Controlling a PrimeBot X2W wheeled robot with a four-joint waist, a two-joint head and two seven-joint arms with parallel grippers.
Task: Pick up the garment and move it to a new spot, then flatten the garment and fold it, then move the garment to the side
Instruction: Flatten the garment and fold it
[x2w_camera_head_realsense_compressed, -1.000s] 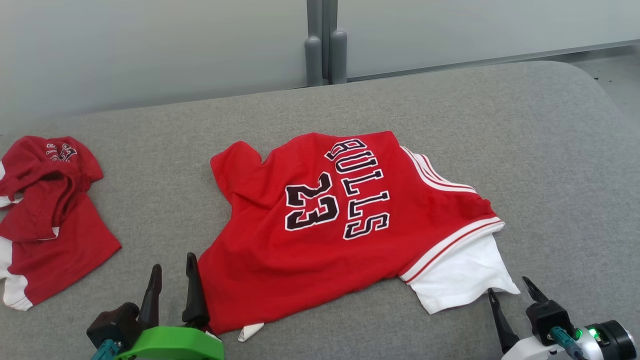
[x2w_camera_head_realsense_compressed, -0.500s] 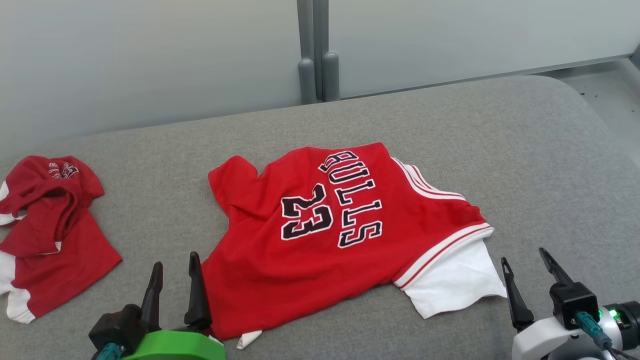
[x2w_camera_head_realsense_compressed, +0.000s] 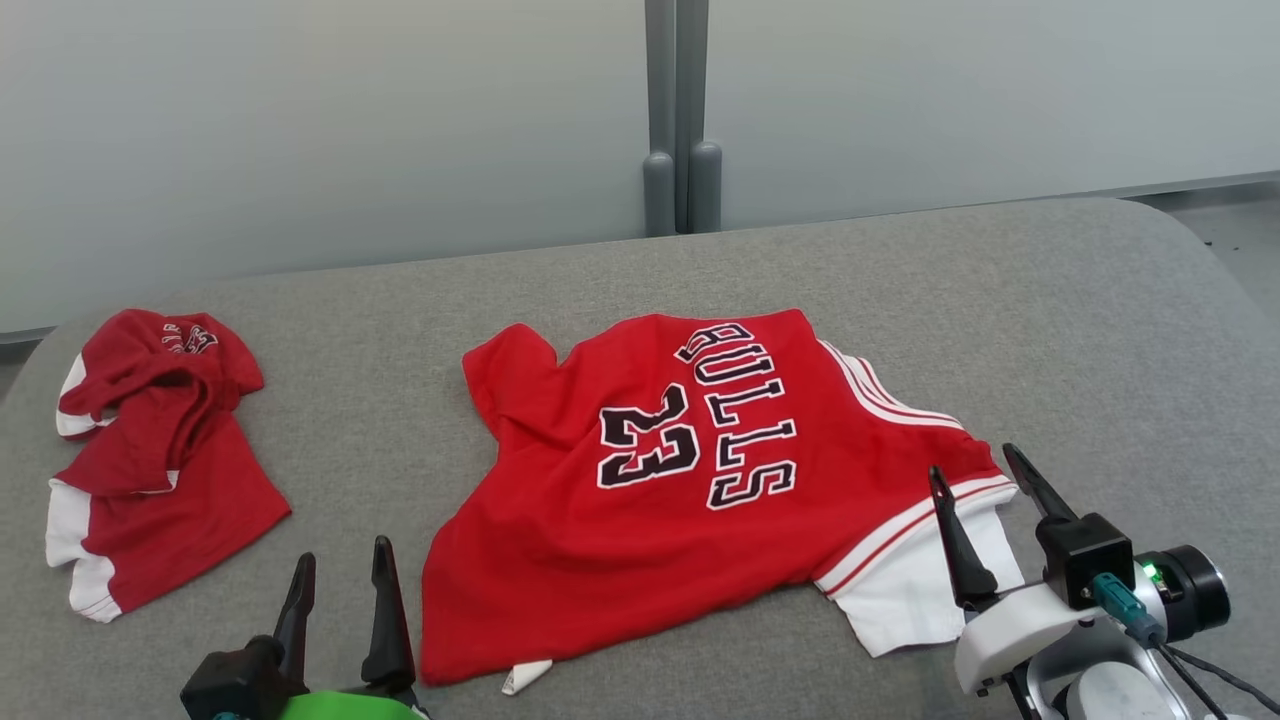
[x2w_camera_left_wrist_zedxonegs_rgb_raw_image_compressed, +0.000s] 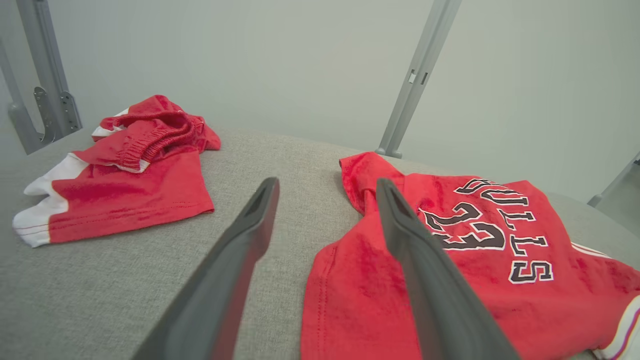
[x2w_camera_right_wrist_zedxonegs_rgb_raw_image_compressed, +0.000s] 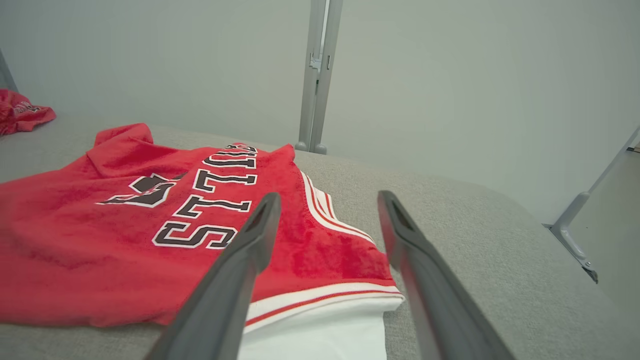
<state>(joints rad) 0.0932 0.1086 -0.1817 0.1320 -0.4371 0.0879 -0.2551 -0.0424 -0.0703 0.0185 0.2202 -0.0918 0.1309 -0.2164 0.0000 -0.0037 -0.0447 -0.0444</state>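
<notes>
A red lettered jersey (x2w_camera_head_realsense_compressed: 640, 520) lies midway on the grey fabric desk (x2w_camera_head_realsense_compressed: 1050, 320), with a crumpled red-and-white garment (x2w_camera_head_realsense_compressed: 160, 470) well apart to its left. The left tool (x2w_camera_head_realsense_compressed: 343, 552) stands beside the jersey's near-left corner, the right tool (x2w_camera_head_realsense_compressed: 972, 461) over its near-right corner.

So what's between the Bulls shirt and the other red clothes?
Nothing but bare grey cushion lies between the Bulls shirt and the crumpled red clothes. You can see that in the head view and the left wrist view.
</notes>
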